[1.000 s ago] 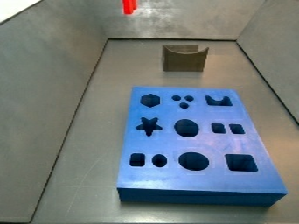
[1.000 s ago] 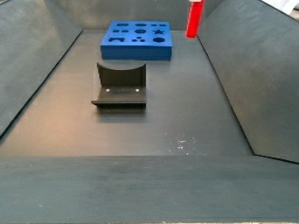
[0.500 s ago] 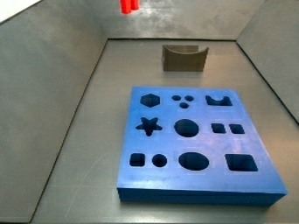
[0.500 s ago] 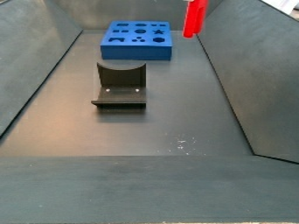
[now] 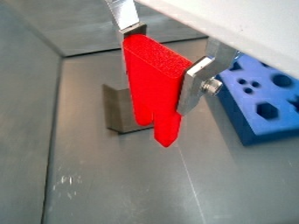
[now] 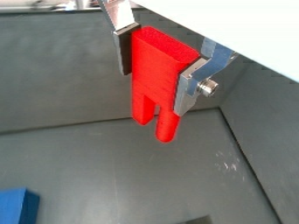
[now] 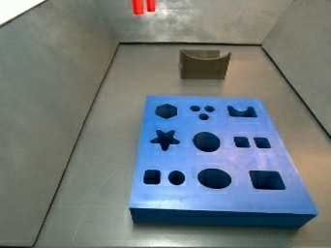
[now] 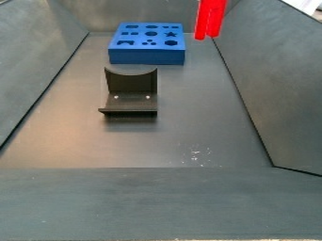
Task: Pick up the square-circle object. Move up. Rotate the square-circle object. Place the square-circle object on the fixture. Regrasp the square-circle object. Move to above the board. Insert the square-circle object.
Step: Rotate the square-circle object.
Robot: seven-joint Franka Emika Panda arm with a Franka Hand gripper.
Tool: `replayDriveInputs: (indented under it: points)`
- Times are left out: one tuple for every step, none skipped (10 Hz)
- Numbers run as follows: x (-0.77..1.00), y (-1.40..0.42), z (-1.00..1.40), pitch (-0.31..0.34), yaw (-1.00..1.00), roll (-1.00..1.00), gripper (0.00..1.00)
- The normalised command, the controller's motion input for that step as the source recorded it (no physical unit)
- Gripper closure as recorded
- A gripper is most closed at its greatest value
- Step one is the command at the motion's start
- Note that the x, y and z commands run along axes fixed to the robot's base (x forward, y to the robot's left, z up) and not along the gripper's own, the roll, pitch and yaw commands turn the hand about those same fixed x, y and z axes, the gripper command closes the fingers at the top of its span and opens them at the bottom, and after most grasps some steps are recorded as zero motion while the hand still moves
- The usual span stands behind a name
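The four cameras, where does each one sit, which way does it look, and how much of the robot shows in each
Wrist view: on the arm, looking down past the pincer clamping the red block; fixture and board below.
Wrist view: same mount, other side; fingers, block prongs-down, bare floor.
Side view: high beyond the board, facing the fixture; only the block shows, no robot.
Side view: opposite end, fixture nearest, board behind.
All share the block.

In both side views the top edge is cutting off the square-circle object [image 7: 142, 7] at twelve o'clock, leaving the gripper [image 5: 163, 61] out of frame there. In a wrist view the board [image 6: 17, 208] is showing only a corner at seven o'clock.
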Motion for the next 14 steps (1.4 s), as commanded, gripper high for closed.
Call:
replayDriveInputs:
  points:
    - [0.0,0.01,0.0,0.032,-1.0,-0.06,1.0]
    - [0.0,0.01,0.0,0.038,-1.0,-0.07,1.0]
    - [0.0,0.01,0.0,0.041,-1.0,-0.07,1.0]
    - [0.0,0.01,0.0,0.054,-1.0,-0.1,1.0]
    - [0.0,0.01,0.0,0.061,-1.0,-0.11,1.0]
    - [0.0,0.01,0.01,0.071,-0.84,-0.13,1.0]
    - [0.01,0.01,0.01,0.07,-0.62,-0.13,1.0]
    - [0.01,0.01,0.01,0.069,-0.37,-0.13,1.0]
    - [0.01,0.01,0.01,0.068,-0.22,-0.13,1.0]
    - [0.0,0.0,-1.0,0.068,-0.15,-0.13,1.0]
    - [0.01,0.0,-1.0,0.052,-0.11,-0.12,1.0]
    - [0.02,0.0,-1.0,0.017,-0.09,-0.12,1.0]
    - [0.01,0.01,-1.0,-0.019,-0.07,-0.1,1.0]
    - [0.01,0.01,-1.0,-0.039,-0.06,-0.09,1.0]
